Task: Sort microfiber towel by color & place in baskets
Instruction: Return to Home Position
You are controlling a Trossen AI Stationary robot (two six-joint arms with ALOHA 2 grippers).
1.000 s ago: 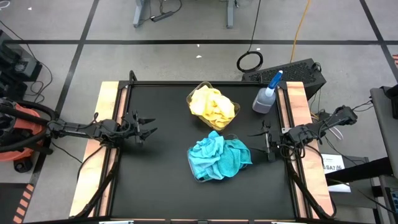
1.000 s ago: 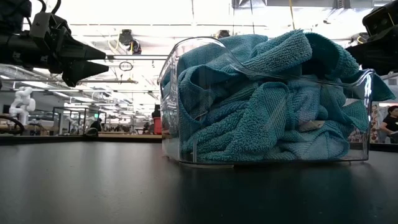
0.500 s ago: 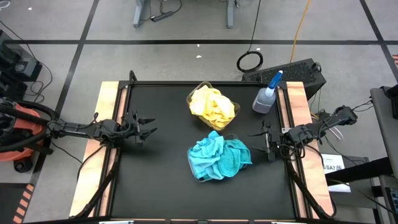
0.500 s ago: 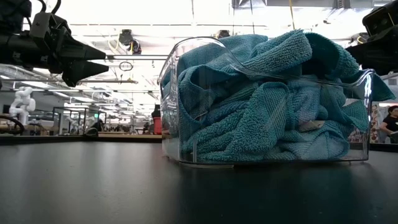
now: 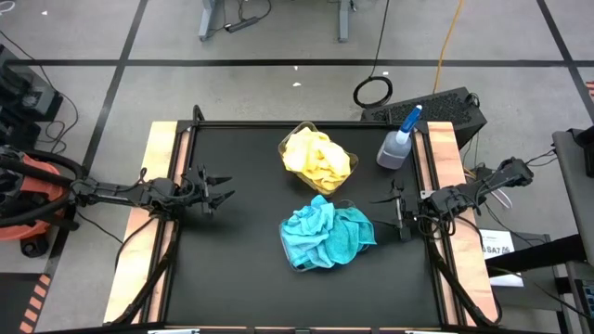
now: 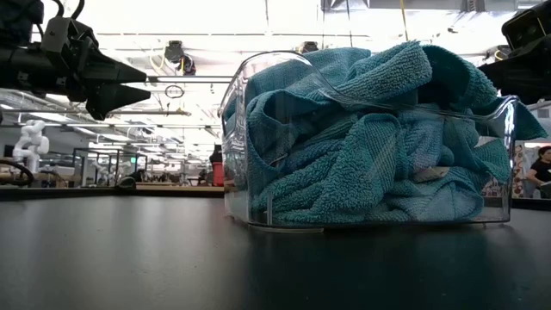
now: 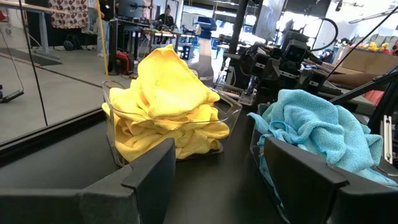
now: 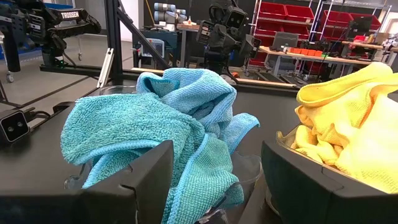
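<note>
Yellow microfiber towels [image 5: 318, 158] are heaped in a clear basket [image 7: 113, 134] toward the table's far side. Turquoise towels [image 5: 327, 234] fill the second clear basket [image 6: 238, 129] at mid-table and spill over its rim; they also show in the right wrist view [image 8: 155, 124]. My left gripper [image 5: 223, 189] hovers open near the table's left edge, pointing toward the baskets. My right gripper [image 5: 382, 211] hovers open near the right edge, just right of the turquoise basket. Neither touches anything.
A clear spray bottle with a blue nozzle [image 5: 399, 141] stands at the table's far right corner. Wooden strips [image 5: 153, 218] line the left and right edges. Bare black tabletop [image 5: 232, 269] lies left of and nearer than the baskets. A person [image 6: 541, 170] shows far behind.
</note>
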